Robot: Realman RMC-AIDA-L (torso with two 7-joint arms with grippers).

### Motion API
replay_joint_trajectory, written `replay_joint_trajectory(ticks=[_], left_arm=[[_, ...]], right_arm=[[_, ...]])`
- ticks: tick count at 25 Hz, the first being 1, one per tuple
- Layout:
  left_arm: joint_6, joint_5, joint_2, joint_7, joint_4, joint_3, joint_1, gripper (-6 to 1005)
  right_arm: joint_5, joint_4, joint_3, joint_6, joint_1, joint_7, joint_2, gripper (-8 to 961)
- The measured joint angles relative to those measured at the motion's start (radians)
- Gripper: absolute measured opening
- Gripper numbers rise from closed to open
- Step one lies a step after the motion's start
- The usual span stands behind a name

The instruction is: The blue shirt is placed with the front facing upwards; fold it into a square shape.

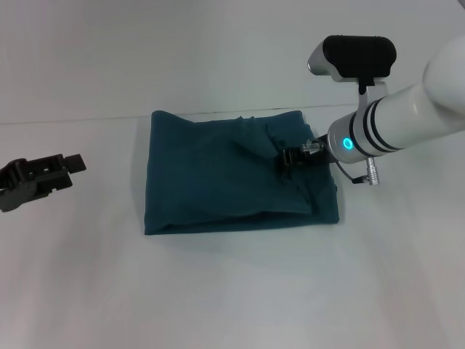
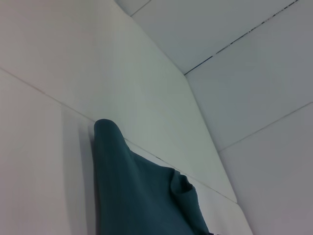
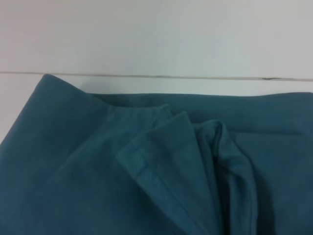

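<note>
The blue shirt lies folded into a rough rectangle in the middle of the white table. No lettering shows. My right gripper is low over the shirt's right part and closing on a raised, puckered fold of cloth. The right wrist view shows the shirt close up, with a hemmed corner standing up over several layers. My left gripper is held part open above the table well left of the shirt, holding nothing. In the left wrist view a strip of the shirt shows.
A seam in the white table runs just behind the shirt's far side, and more white tabletop lies beyond it. Bare table surface lies in front of the shirt and on both sides.
</note>
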Motion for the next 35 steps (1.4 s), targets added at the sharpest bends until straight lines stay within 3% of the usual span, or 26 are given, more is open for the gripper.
replay_joint_trajectory(ticks=[9,24,35], left_arm=[[-0.011,0.004,-0.001,0.0,-0.006,0.001,-0.006,592],[-0.011,-0.001,-0.002,0.0,-0.006,0.001,0.001,594],[-0.012,-0.001,-0.002,0.0,-0.006,0.001,0.0,595]], right_arm=[[0.007,0.024,0.009,0.019,-0.002,0.015,0.002,150],[0.051,-0.082,0.01,-0.04,-0.039,0.017,-0.004,155],[0.043,-0.085,-0.001,-0.09,-0.04,0.004,-0.01,167]])
